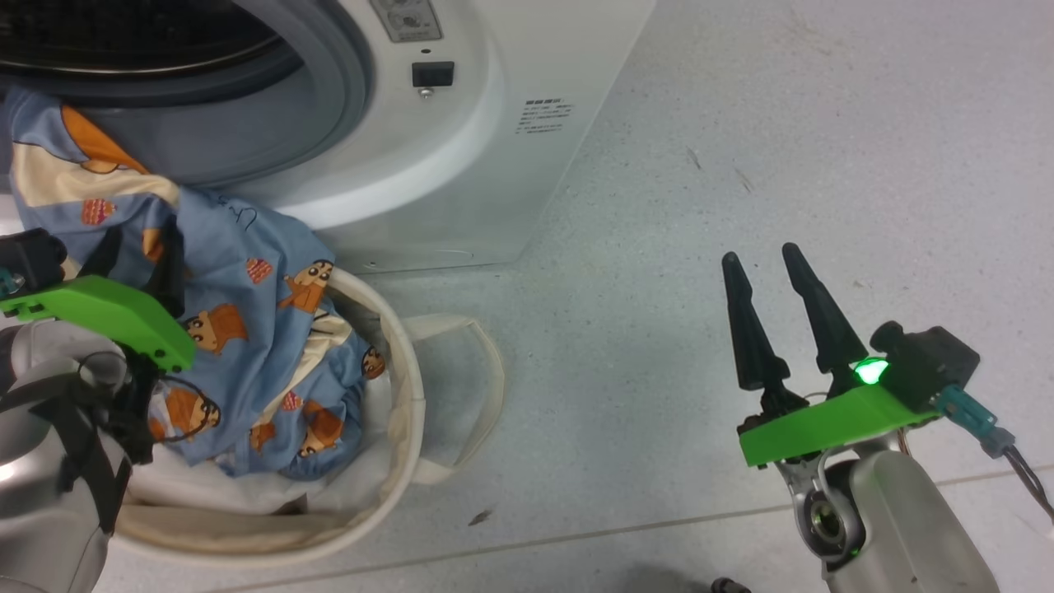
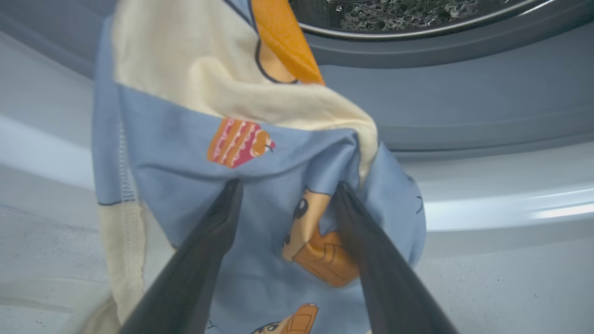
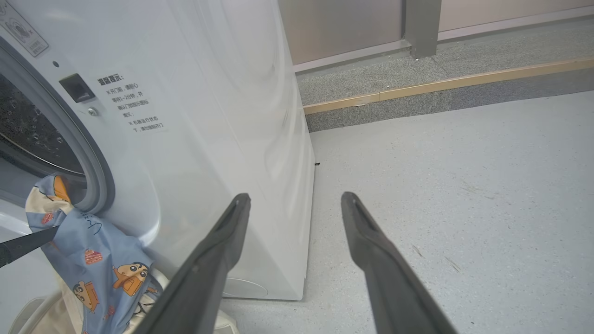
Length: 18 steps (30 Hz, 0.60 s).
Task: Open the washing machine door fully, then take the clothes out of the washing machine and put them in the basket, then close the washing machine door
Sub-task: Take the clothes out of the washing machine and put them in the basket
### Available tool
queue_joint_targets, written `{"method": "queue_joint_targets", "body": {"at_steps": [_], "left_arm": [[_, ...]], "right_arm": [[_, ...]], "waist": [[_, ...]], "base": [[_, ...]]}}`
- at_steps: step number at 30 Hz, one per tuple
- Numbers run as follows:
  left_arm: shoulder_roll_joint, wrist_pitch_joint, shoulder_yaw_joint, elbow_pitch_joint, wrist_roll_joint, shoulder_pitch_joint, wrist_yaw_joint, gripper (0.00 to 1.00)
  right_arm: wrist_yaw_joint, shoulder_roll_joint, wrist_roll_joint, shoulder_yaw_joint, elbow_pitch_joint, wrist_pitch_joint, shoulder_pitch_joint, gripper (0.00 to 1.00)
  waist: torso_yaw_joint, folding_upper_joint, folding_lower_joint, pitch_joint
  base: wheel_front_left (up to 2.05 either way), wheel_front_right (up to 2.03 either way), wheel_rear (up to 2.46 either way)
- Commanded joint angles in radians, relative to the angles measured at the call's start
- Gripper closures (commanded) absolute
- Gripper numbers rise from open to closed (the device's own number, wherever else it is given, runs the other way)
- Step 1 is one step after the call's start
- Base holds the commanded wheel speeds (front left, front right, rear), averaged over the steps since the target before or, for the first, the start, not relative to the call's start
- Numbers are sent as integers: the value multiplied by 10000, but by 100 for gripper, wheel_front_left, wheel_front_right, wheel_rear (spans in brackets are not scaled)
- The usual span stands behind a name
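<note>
Pale speckled floor (image 1: 741, 123) fills the right of the head view, and at the upper left the white washing machine (image 1: 510, 165) stands on it, drum mouth uncovered and ringed in grey rubber (image 1: 346, 82). And there are the clothes (image 1: 247, 313): blue fabric with orange-brown cartoon figures and cream patches, reaching from just under the drum mouth at the far left down into the basket (image 1: 403, 395), the round cream canvas one at the lower left, just beside the machine's front corner, one loop handle lying out to its right. Over to the left wrist view: the left tool (image 2: 287, 185) has its two dark fingers spread wide, released, tips touching the printed fabric in front of the drum's lower lip. Whether the cloth hangs on those fingers, hard to say! At the lower right of the head view the right tool (image 1: 761, 252) stands well apart from it all, fingers parted with only floor between them, a green light glowing at its base.
</note>
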Motion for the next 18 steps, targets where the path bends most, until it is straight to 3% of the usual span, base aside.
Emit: {"method": "queue_joint_targets", "body": {"at_steps": [1, 3, 4, 5, 18], "left_arm": [[538, -141, 46, -64, -153, -336, -55, 0], [579, -249, -170, -48, -247, -388, -55, 0], [601, -306, -269, -23, -285, -408, -55, 87], [610, -355, -359, 0, -335, -418, -55, 100], [524, -652, -1365, -208, -780, -35, -55, 100]], "right_arm": [[10, -50, -82, 208, -315, -122, -43, 0], [10, -59, -95, 192, -316, -122, -42, 0], [10, -64, -98, 175, -311, -122, -38, 0], [10, -67, -102, 164, -308, -122, -34, 0], [10, -154, -99, 130, -166, -122, 102, 0]], "waist": [[-21, 0, -1, 29], [-23, 0, -1, 31], [-20, 0, -1, 25], [-15, 0, -1, 8], [399, 0, -1, -590]], "base": [[0, 0, 0], [0, 0, 0], [0, 0, 0], [0, 0, 0], [0, 0, 0]]}}
